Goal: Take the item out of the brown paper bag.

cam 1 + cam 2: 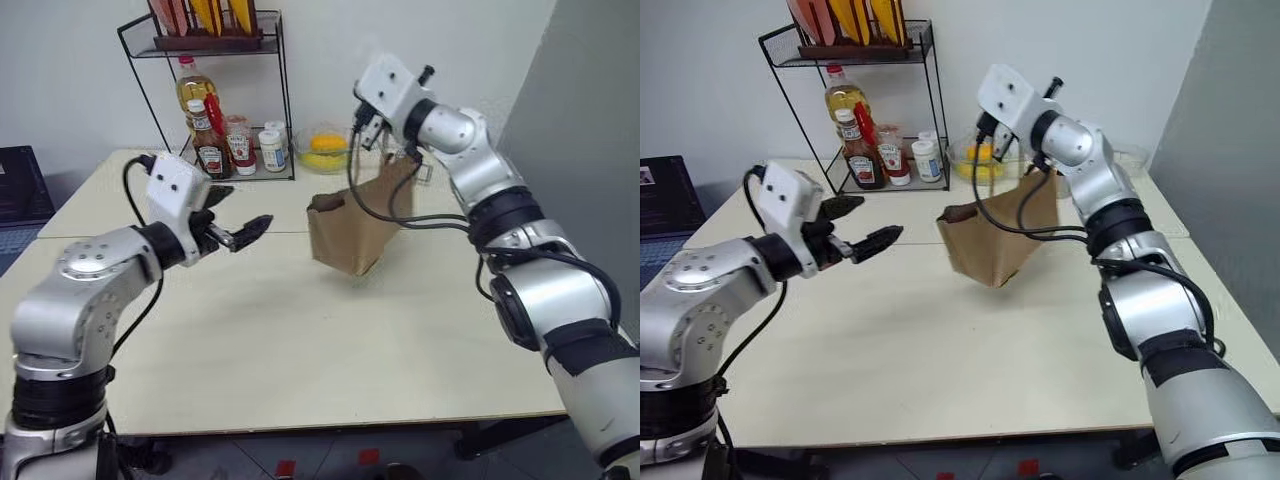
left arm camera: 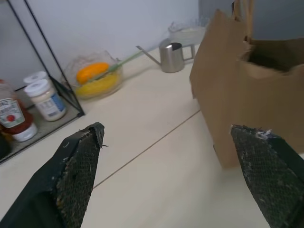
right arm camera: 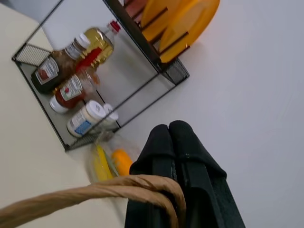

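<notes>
Lifting the brown paper bag [image 1: 355,228] by its cord handle is the step in hand: the right gripper [image 3: 175,142] has its two black fingers pressed together on the looped handle [image 3: 95,194], and the bag hangs tilted, with its lower corner seeming just clear of the table [image 1: 300,340]. The bag sits about mid-table, right of centre, with the wire rack [image 1: 215,100] of sauce bottles and a glass bowl [image 1: 325,148] of yellow fruit beyond it on the far side. Its long axis runs on a slant, from the pinched handle at the upper right down to the low corner at the left. The mouth [image 2: 270,59] faces up and to the left, toward the other arm, and looks partly open and dark inside.

The left gripper [image 1: 232,228] hovers near the bag's left side, apart from it, fingers spread wide and holding nothing.

The item itself is not to be seen; I judge it is still inside the bag. The next move probably calls either for tipping the bag further so the item slides out of the mouth, or for the left gripper to reach into the opening while the right holds the bag steady.
</notes>
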